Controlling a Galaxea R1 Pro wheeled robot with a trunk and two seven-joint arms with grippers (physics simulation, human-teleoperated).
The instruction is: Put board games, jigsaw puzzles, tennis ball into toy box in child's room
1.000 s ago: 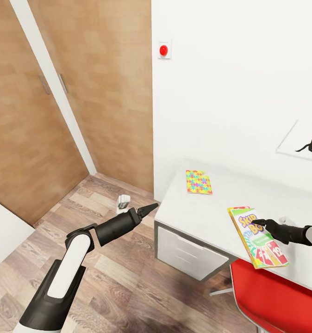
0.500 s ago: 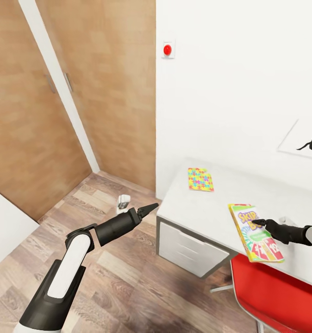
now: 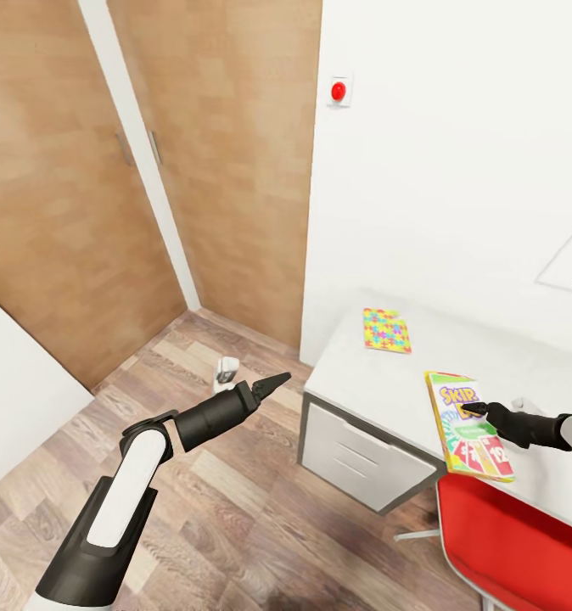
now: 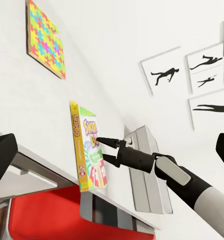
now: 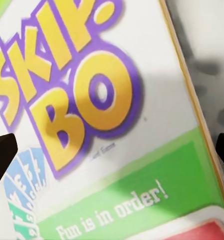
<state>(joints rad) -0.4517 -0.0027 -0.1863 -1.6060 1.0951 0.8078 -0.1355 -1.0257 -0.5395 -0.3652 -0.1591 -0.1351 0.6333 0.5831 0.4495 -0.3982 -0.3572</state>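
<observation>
Head and wrist views, toy-clearing task. Reached over the table (image 3: 379, 383) with the right gripper (image 3: 475, 409), tips poised at the printed face of the game (image 3: 452, 424), near its "Skip-Bo" title. Kept those jaws spread, with a clear gap between the fingers (image 4: 100, 141) in the left wrist view and nothing clamped between them; judged as lined up for a grasp or a nudge, not yet a hold. Found the game lying flat near the table's front edge, above the red chair (image 3: 507, 543), its lower end close to or slightly over that edge, which cannot be settled. Judged this placement handy for a side pinch, yet risky if pushed outward. Left the puzzle (image 3: 386, 330) flat at the table's far corner by the wall, well apart from the game. Parked the left gripper (image 3: 273, 381) high over the wood floor (image 3: 235, 509), beside the table, jaws apparently wide and empty, probably to keep clear of the right arm's work. Caught part of the grey box (image 4: 147, 185) just behind the right gripper in the left wrist view; could not tell its contents, as the interior was turned away.
</observation>
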